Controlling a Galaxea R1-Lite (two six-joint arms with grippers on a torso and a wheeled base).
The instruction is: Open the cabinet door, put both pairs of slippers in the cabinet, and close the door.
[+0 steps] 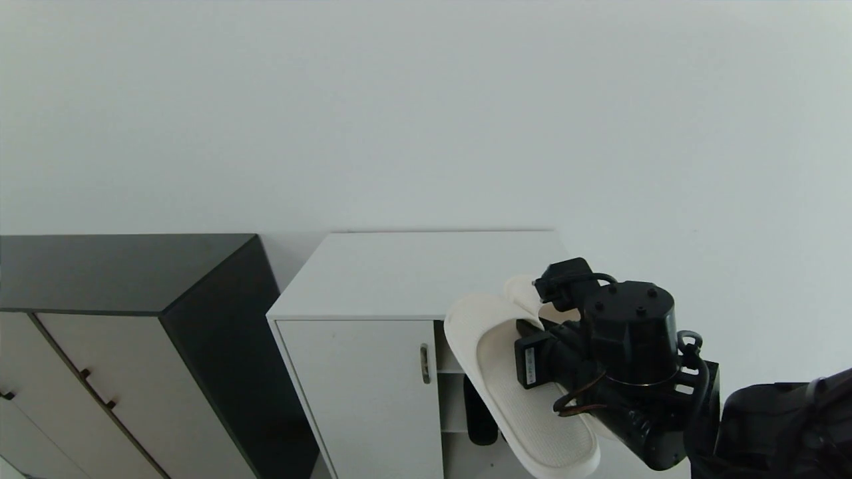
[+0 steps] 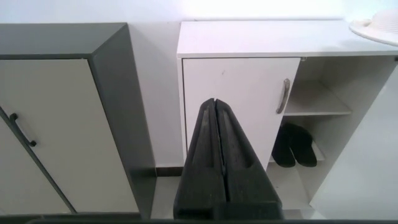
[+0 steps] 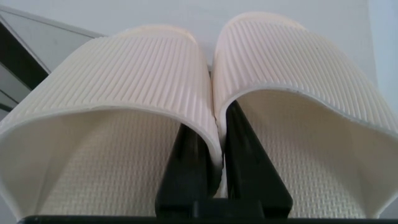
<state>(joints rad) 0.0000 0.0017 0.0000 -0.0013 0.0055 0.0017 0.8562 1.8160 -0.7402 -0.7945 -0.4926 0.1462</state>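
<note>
The white cabinet [image 1: 413,273] stands against the wall, its left door [image 1: 359,392] closed and its right compartment [image 2: 329,93] open. A pair of black slippers [image 2: 295,146] lies on the low shelf inside, also seen as a dark shape [image 1: 480,416] in the head view. My right gripper [image 3: 214,168] is shut on the inner sides of a pair of cream slippers [image 3: 124,93], held side by side. It holds them [image 1: 532,399] raised in front of the open compartment, toes near the cabinet top. My left gripper [image 2: 216,109] is shut and holds nothing, hanging back in front of the closed door.
A dark-topped cabinet [image 1: 133,273] with pale doors stands close beside the white one on its left. The open door panel [image 2: 367,180] shows at the compartment's right. A metal handle [image 2: 285,95] sits on the closed door's edge.
</note>
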